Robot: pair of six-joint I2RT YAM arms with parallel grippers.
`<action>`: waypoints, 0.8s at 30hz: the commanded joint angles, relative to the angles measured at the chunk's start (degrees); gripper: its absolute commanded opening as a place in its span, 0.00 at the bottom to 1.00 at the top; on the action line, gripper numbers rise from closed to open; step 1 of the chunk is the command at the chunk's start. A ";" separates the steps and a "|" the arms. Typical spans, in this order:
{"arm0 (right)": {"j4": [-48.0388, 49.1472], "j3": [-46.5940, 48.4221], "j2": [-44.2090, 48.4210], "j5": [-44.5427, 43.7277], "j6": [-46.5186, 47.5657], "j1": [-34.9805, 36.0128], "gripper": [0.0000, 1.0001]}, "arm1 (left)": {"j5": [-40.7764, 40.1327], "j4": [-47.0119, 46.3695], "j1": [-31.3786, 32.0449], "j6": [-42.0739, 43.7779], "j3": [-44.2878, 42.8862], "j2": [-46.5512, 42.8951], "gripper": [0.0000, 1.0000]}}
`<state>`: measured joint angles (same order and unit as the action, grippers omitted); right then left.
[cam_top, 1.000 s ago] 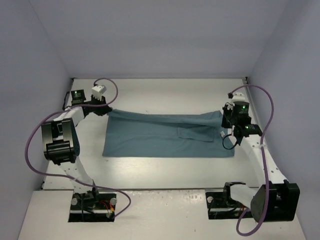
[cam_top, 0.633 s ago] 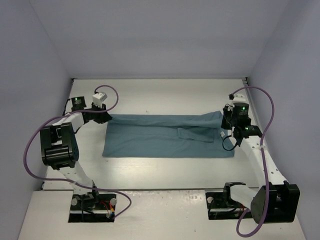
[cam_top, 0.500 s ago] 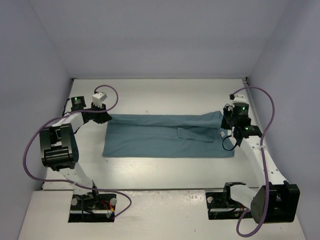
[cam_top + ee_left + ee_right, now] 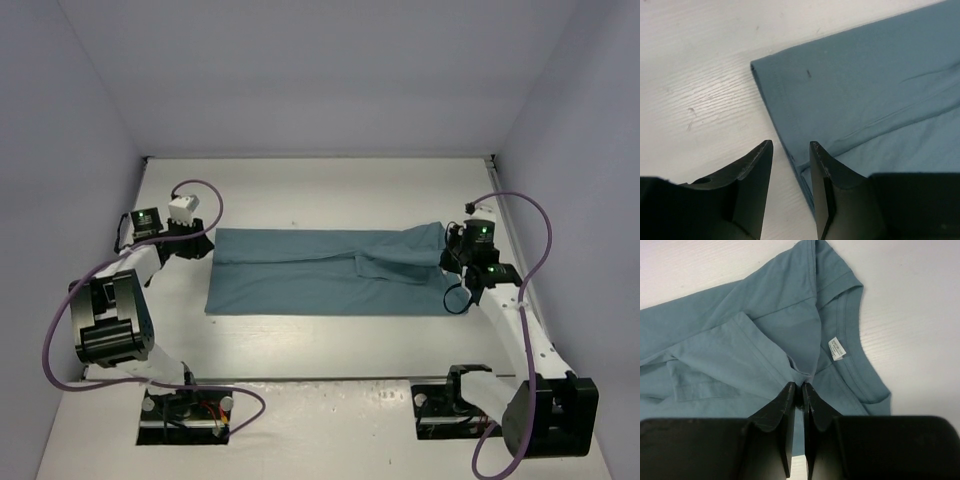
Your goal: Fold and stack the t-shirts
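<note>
The teal t-shirt [image 4: 320, 272] lies in a long folded band from 9 to 3 o'clock across the table [image 4: 330, 190], the left gripper [image 4: 790, 145] with fingers apart over its 9 o'clock hem, seemingly letting go, while the right gripper [image 4: 799, 386], fingers nearly together, pinches a fold by the collar at 3 o'clock.

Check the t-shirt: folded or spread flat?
Folded. The t-shirt lies as a long narrow strip, one side and a sleeve doubled over the body; no crosswise fold yet.
</note>
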<state>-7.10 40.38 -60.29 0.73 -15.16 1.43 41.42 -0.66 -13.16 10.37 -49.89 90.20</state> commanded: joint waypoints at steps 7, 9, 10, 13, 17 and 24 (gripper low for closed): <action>1.68 6.48 3.97 -2.38 2.29 3.08 0.39 | -8.41 7.16 7.07 -6.20 -17.43 -3.22 0.33; 1.82 8.45 2.67 -2.92 4.14 3.31 0.44 | -16.44 12.61 12.42 -6.19 -20.30 -2.25 0.33; 1.78 9.70 0.10 -2.68 5.20 3.31 0.44 | -18.23 13.23 14.09 -7.79 -20.77 -1.79 0.33; 1.84 12.71 -7.39 -0.44 6.93 3.08 0.43 | -21.70 13.93 17.04 -13.44 -21.07 0.53 0.33; 2.46 16.48 -18.29 6.41 6.43 3.02 0.38 | -23.94 14.71 20.10 -16.82 -21.01 4.80 0.33; 3.14 19.88 -30.04 14.81 8.97 4.92 0.30 | -23.29 15.87 23.33 -18.65 -22.21 9.45 0.32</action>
<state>-5.47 56.88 -87.80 8.93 -8.71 5.14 18.71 15.14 8.37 -5.78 -70.27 101.52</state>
